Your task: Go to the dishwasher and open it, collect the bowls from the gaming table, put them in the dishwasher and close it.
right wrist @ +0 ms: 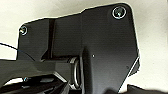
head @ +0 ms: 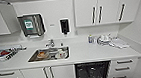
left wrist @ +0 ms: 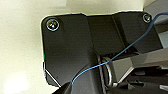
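You face a white kitchen run seen from above. The dishwasher (head: 92, 73) sits at about five o'clock in the head view, under the smooth white worktop (head: 93, 53). Its front shows as a dark, shiny square with reflections on it; its door is shut. It lies between a pair of flat white cabinet doors with slim vertical bar handles at its nine o'clock and a stack of white drawers (head: 122, 69) with horizontal bar handles at its three o'clock.

Near the centre of the view, a rectangular steel sink (head: 48, 54) is let into the worktop. It holds a round orange-patterned dish (head: 42, 54) and a pale dish beside it; the small shapes are too blurred to tell apart further. A curved metal tap (head: 51, 43) rises at the sink's twelve o'clock. On the wall above are a shiny boxy towel dispenser (head: 31, 25) at eleven o'clock and a small black soap dispenser (head: 64, 26) at twelve o'clock. White wall cupboards (head: 106, 8) with dark bar handles hang at one o'clock. Pale crockery and folded cloths (head: 110, 40) lie on the worktop at two o'clock, and a red and dark patterned cluster (head: 6, 54) rests at nine o'clock.

In both wrist views you see matte black robot plates over a pale, plain surface, with a thin blue cable (left wrist: 117, 53) crossing the left one. You cannot tell whether either gripper is open or closed.
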